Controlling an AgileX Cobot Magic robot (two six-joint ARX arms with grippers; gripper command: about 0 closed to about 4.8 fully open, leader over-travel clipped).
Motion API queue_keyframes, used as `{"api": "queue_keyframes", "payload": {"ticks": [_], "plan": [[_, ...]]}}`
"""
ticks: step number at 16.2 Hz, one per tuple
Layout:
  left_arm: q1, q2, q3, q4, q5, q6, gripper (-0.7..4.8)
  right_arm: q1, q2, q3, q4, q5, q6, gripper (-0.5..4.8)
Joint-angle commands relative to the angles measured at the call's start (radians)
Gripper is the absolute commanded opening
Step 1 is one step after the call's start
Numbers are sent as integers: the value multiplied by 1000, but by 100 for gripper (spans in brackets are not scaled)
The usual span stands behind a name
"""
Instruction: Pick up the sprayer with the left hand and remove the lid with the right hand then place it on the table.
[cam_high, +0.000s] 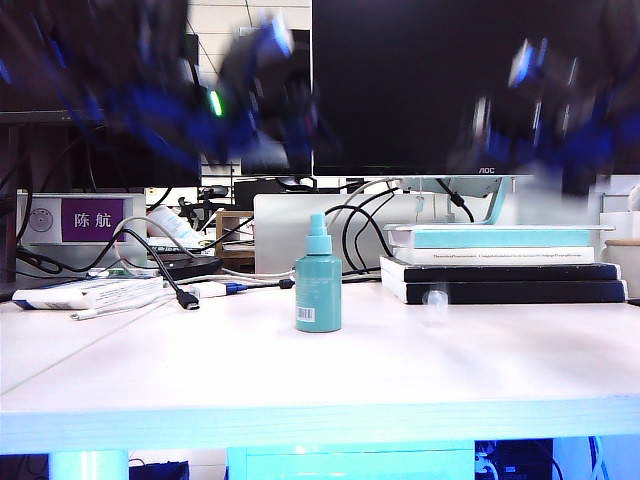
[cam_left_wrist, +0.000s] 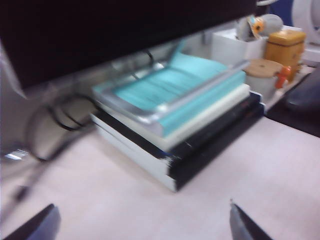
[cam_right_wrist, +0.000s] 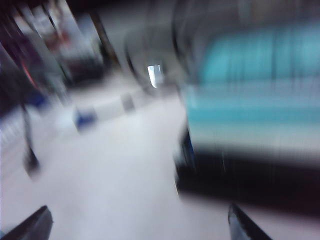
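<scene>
Teal and upright, the sprayer (cam_high: 318, 278) stands alone near the middle of the desk (cam_high: 320, 385), its nozzle bare as far as the exterior view shows. A small, pale, blurred spot to its right, in front of the stack of books (cam_high: 505, 262), may be the lid (cam_high: 435, 297); it is too faint to be sure, and whether it lies on the desk or hangs just above it cannot be told.

Both arms are high above the desk and smeared by motion. The left gripper (cam_left_wrist: 145, 222) shows two black fingertips far apart, with only bare desk and the books between them; it is released and holds nothing. The right gripper (cam_right_wrist: 142, 222) looks the same: fingertips spread wide, nothing between them, the scene behind badly blurred.

Judged from how things lie, the task looks at or close to its end: the sprayer is down, no cap is seen on the nozzle, and neither gripper carries anything. What remains unsettled is only whether that pale spot is truly the lid resting on the desk. If it is, nothing is left to do.
</scene>
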Motion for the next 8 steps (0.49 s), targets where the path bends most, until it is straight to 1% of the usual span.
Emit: {"api": "queue_keyframes", "payload": {"ticks": [1,3,5,6,8], "plan": [[0,-184,3,-153,-66,76,479,0,-209,3,-100,46,2,479],[0,-294,3,-234,-117,88,479,0,-314,3,-196,56,0,479],[0,-430,2,-368,-179,124,479,0,-440,3,-342,74,-27,479],[0,-535,2,-462,-236,147,479,0,-517,3,-394,93,-41,479],[0,-706,-8,-566,-340,187,479,0,-662,3,-450,146,-91,479]]}}
